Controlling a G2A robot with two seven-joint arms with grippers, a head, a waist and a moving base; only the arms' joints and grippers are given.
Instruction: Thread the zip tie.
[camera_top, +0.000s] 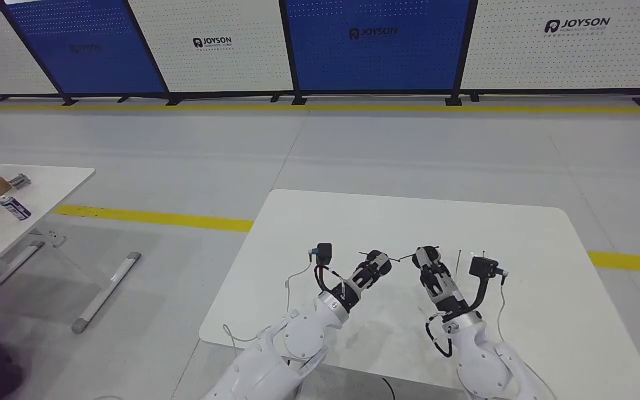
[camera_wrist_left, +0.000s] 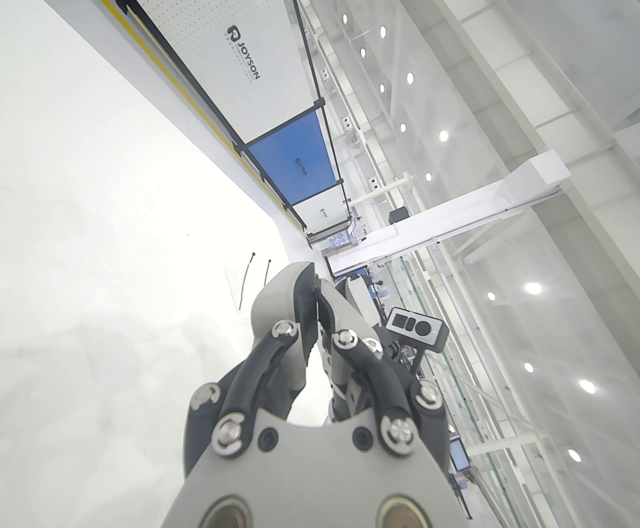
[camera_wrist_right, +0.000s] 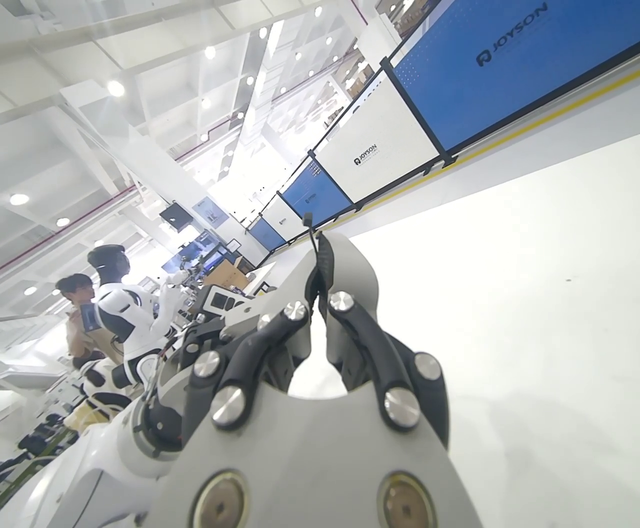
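Right gripper (camera_wrist_right: 320, 250), fingers clamped on the zip tie (camera_wrist_right: 308, 218), head poking out. Left gripper (camera_wrist_left: 315, 292), fingers pressed together over the tabletop (camera_wrist_left: 100, 200).

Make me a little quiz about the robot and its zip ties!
1. True or false: the right gripper is open.
2. How many spare zip ties lie on the table?
3. What pokes out of the right gripper? A) a screw B) the zip tie's head C) a rope

Key: 1 false; 2 two; 3 B.
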